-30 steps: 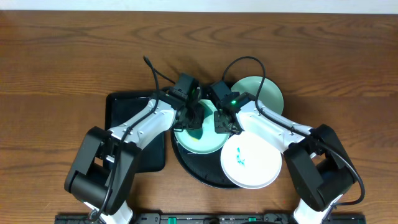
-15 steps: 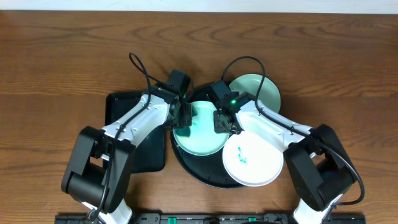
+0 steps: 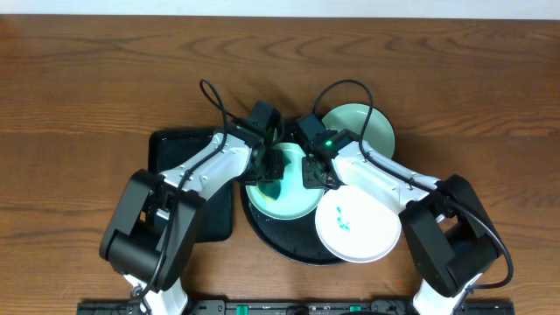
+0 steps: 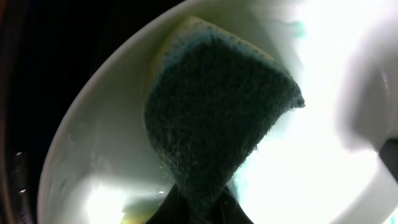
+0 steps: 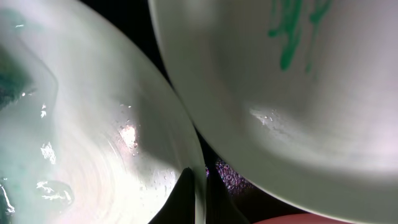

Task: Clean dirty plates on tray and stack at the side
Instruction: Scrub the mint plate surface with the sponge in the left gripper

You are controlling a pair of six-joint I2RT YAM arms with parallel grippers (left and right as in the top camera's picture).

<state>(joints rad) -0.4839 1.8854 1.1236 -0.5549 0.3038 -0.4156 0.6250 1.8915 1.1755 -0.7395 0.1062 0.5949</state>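
The round black tray (image 3: 282, 246) holds a mint-green plate (image 3: 287, 199) and a white plate (image 3: 357, 229) with teal smears. Another mint-green plate (image 3: 371, 129) lies at the tray's back right. My left gripper (image 3: 273, 166) is shut on a dark green sponge (image 4: 217, 112), which presses on the wet mint plate (image 4: 93, 149). My right gripper (image 3: 309, 178) is shut on that plate's rim; in the right wrist view its jaws (image 5: 199, 193) clamp the edge of the mint plate (image 5: 81, 137). The white plate (image 5: 280, 93) lies close beside them.
A rectangular black tray (image 3: 168, 150) sits left of the round tray, partly under my left arm. Both arms reach in from the near edge and meet over the round tray. Bare wooden table (image 3: 87, 79) surrounds everything.
My left gripper swept the sponge left across the mint plate, then back right toward its middle. The right gripper stayed clamped on the rim.
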